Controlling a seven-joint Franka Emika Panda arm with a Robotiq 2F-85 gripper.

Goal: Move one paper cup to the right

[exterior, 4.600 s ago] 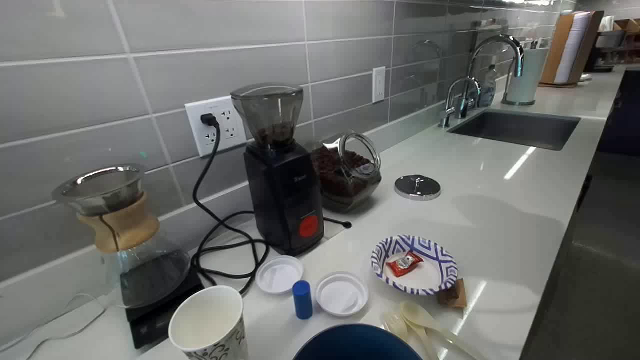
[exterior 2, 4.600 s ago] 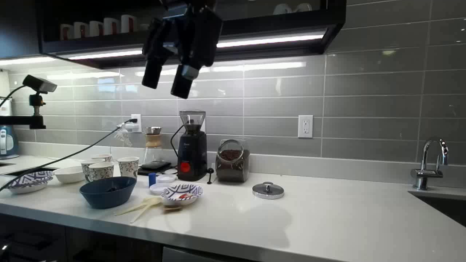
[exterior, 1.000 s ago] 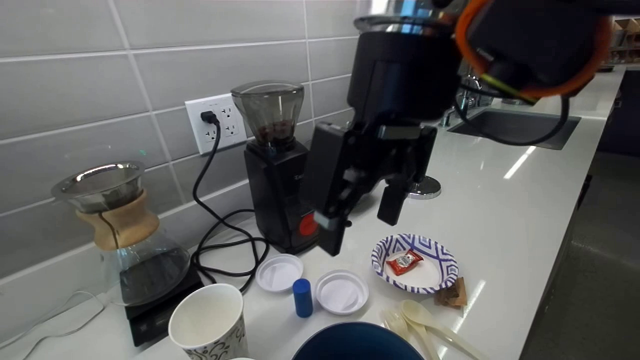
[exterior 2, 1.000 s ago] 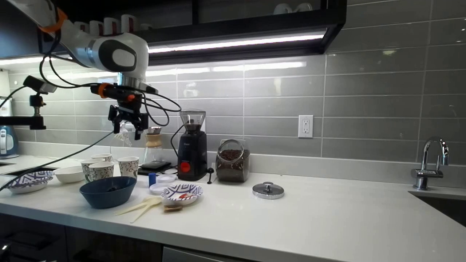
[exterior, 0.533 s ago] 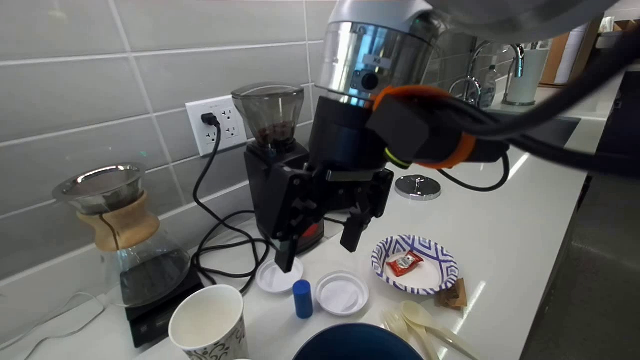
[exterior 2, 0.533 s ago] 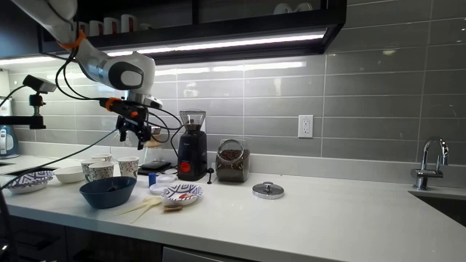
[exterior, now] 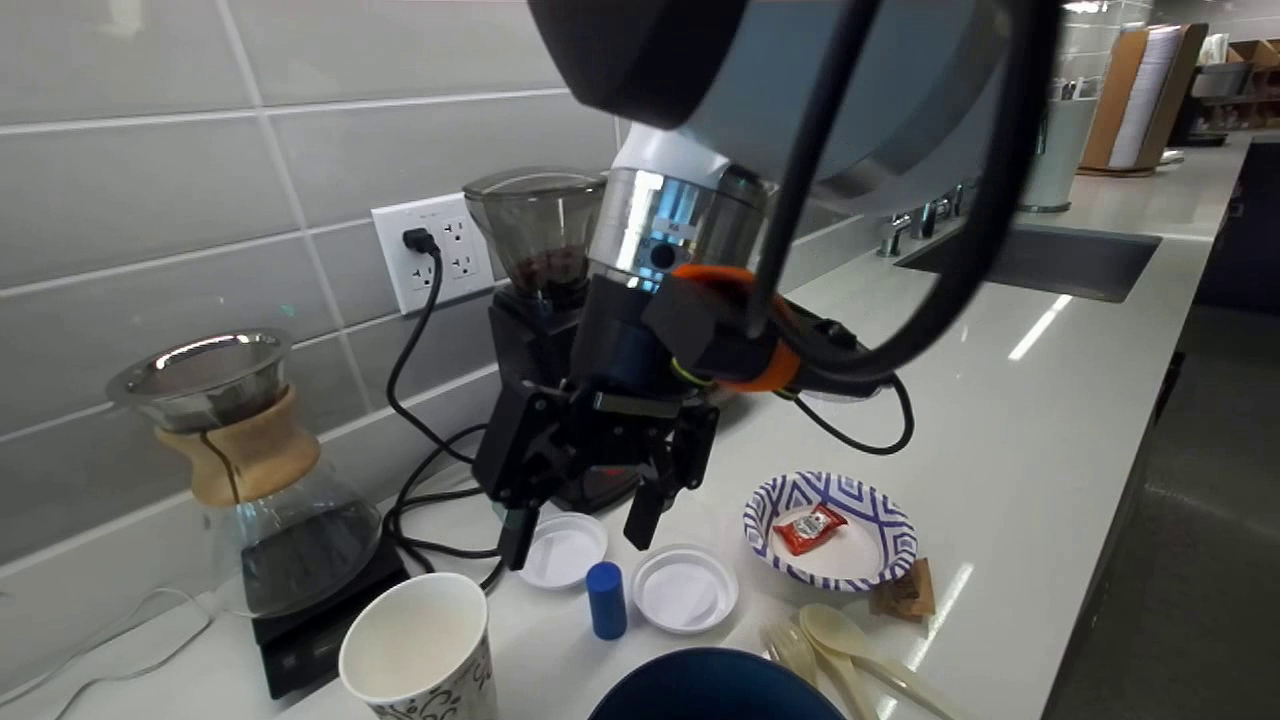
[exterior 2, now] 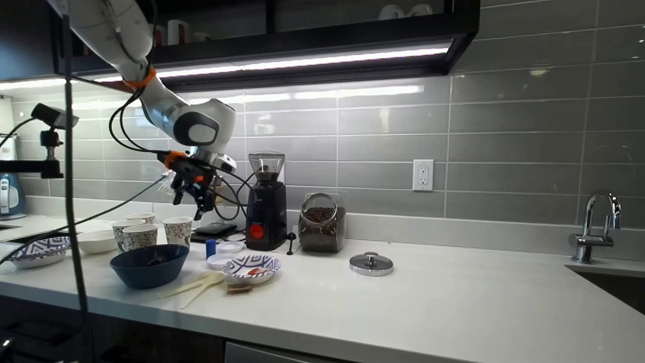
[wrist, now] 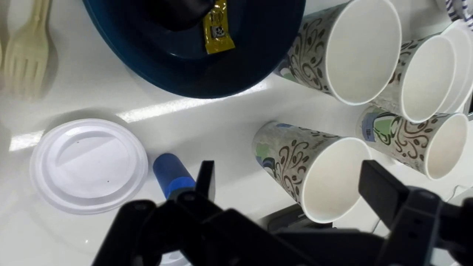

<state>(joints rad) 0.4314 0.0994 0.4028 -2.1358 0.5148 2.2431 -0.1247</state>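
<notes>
Other cups (exterior 2: pixel 141 239) stand clustered at left in an exterior view, then the likely target paper cup (exterior 2: pixel 178 232), upright on the counter (exterior 2: pixel 418 307) and not yet grasped, then the gripper (exterior 2: pixel 188 207) just up and right of it, jaws spread wide and holding nothing. Approach seems well along; closing on the cup, lifting, shifting it right and letting go all look pending.

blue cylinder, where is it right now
In an exterior view, the blue cylinder stands near the bottom middle of the picture, just left of a white lid; a paper cup is farther left, the navy bowl nearer the camera.
</notes>
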